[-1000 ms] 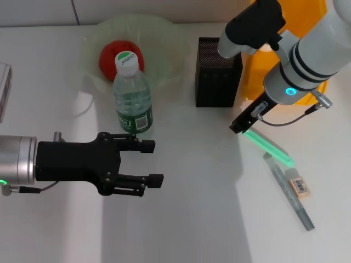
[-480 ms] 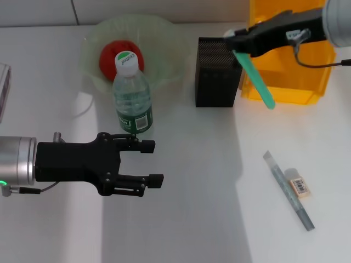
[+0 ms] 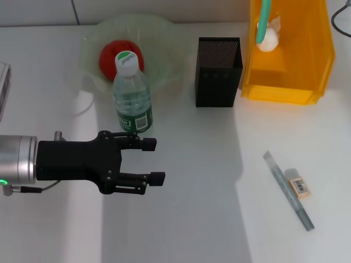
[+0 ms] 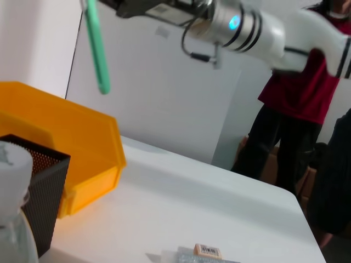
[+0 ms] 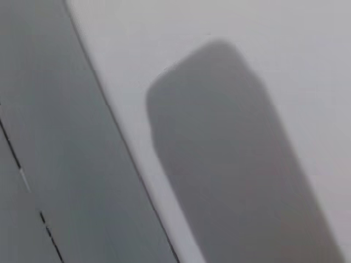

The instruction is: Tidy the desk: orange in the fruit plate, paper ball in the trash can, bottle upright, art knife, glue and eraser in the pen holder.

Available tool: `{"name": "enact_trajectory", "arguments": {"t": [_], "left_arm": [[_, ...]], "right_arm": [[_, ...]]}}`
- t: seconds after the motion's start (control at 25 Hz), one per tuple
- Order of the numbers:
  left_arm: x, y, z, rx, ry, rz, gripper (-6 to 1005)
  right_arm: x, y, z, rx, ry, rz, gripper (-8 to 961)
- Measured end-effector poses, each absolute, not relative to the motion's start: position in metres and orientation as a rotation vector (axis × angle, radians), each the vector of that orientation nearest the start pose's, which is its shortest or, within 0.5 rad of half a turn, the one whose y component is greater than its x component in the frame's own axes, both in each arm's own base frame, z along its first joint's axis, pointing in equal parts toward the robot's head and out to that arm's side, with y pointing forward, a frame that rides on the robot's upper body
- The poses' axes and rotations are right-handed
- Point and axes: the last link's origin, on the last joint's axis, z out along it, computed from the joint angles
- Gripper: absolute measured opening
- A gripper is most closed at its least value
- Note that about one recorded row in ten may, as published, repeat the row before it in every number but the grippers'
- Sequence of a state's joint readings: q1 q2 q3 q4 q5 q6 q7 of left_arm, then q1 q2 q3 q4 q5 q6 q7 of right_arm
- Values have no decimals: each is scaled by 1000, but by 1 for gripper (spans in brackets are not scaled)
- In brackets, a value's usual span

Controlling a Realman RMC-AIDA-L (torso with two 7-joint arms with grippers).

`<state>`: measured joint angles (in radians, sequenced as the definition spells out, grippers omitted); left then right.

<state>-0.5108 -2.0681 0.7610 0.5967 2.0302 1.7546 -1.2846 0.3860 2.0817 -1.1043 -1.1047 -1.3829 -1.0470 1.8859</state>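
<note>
The right gripper (image 4: 118,4) is holding a green stick (image 4: 97,46) above the bin (image 3: 288,55), where the paper ball (image 3: 267,39) is lying. The left gripper (image 3: 151,160) is hovering, jaws wide, near the upright bottle (image 3: 131,93). The orange (image 3: 109,56) is sitting in the plate (image 3: 159,41). The eraser (image 3: 299,186) is lying near right on the tabletop (image 3: 208,208).

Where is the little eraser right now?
In the head view the eraser lies on the table's right side, right beside the grey art knife, in front of the trash can.
</note>
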Motion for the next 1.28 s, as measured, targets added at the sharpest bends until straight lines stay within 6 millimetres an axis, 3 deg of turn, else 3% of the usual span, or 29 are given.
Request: {"name": "enact_trajectory", "arguments": {"t": [0.12,0.24,0.28,0.48,0.76,1.16,1.28], "left_arm": [[-255,290,-14,-2976,-508,-808,795],[-255,290,-14,-2975,-508,-809,795],[-255,290,-14,-2975,-507,-810,795],[-255,290,-14,-2974,-507,-809,795],[-255,291,-14,-2965,-511,-808,795],[-258,290,-10,-2935,-526,-826,795],[-258,291,-10,-2935,-522,-826,795]], "right_arm": [[210,411,48,-2094,1001,1184,166],[211,414,42,-2099,1015,1179,172],[210,420,30,-2115,1035,1155,174],[204,433,10,-2117,1027,1084,184],[198,444,-4,-2111,1037,1016,199],[199,432,-4,-2179,1000,1036,219],[198,425,7,-2199,945,1079,355]]}}
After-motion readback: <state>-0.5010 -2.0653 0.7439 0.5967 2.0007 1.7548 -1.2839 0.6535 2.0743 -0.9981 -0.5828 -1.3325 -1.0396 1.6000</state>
